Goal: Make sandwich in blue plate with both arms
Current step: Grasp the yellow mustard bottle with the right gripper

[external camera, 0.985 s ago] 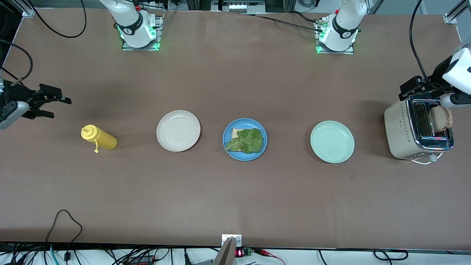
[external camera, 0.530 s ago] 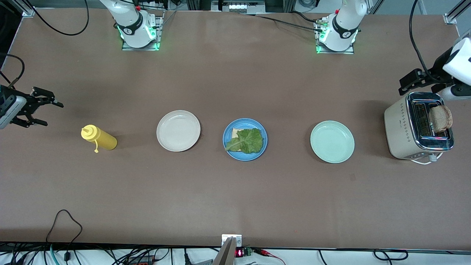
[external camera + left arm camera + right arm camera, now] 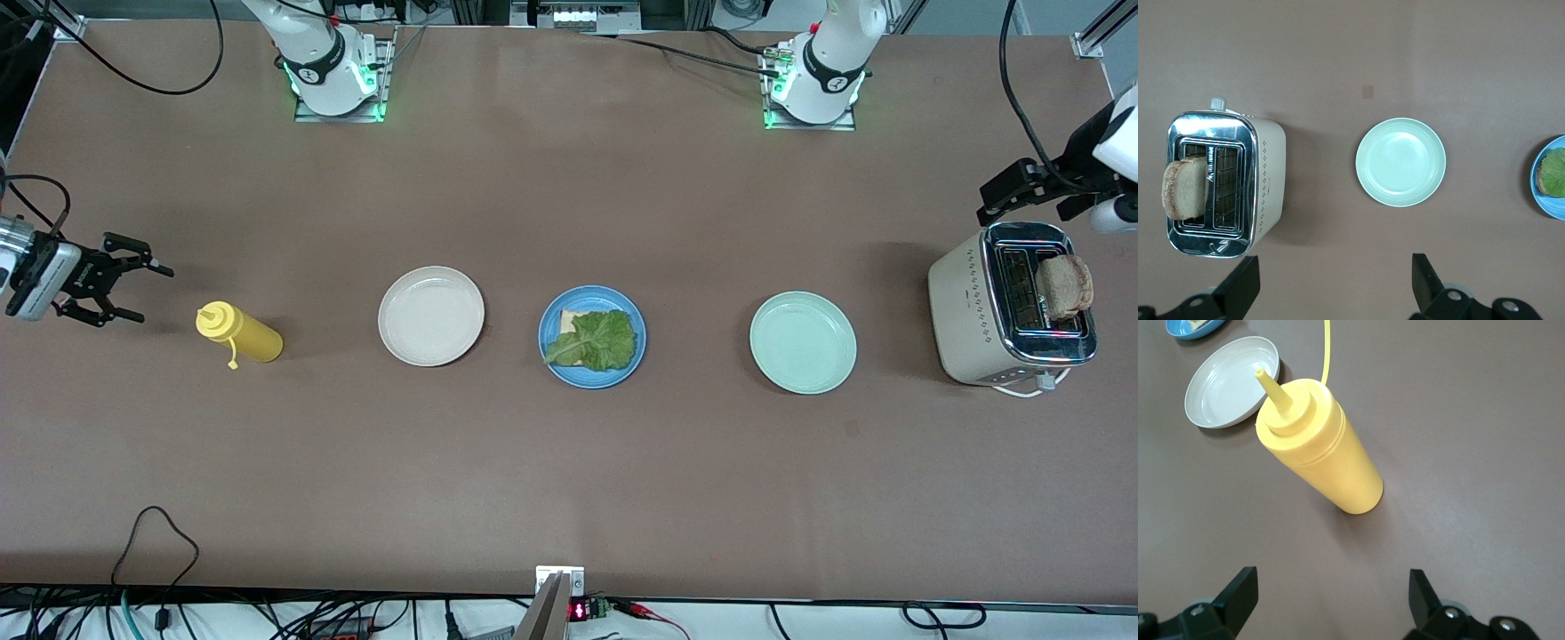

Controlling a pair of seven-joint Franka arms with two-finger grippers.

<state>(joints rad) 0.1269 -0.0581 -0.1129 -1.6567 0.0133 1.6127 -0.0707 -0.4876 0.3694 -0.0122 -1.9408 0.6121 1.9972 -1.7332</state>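
The blue plate [image 3: 594, 380] sits mid-table and holds a toast slice [image 3: 567, 317] under a green lettuce leaf [image 3: 597, 340]. A second brown toast slice [image 3: 1064, 284] stands in a slot of the cream toaster [image 3: 978, 311] at the left arm's end. My left gripper [image 3: 1000, 194] hovers open high above the toaster, holding nothing; its wrist view looks down on the toaster [image 3: 1265, 180] and the toast [image 3: 1183, 189]. My right gripper [image 3: 153, 292] is open and empty, low beside a yellow squeeze bottle [image 3: 240, 334] at the right arm's end.
A cream-white plate [image 3: 431, 316] lies between the bottle and the blue plate. A mint-green plate [image 3: 803, 342] lies between the blue plate and the toaster. The toaster's white cord [image 3: 1022, 391] curls at its base. Cables hang along the table's near edge.
My left gripper has drawn up and away from the toaster's slots. My right gripper pulled back, then came down closer to the yellow bottle. Both stayed open.
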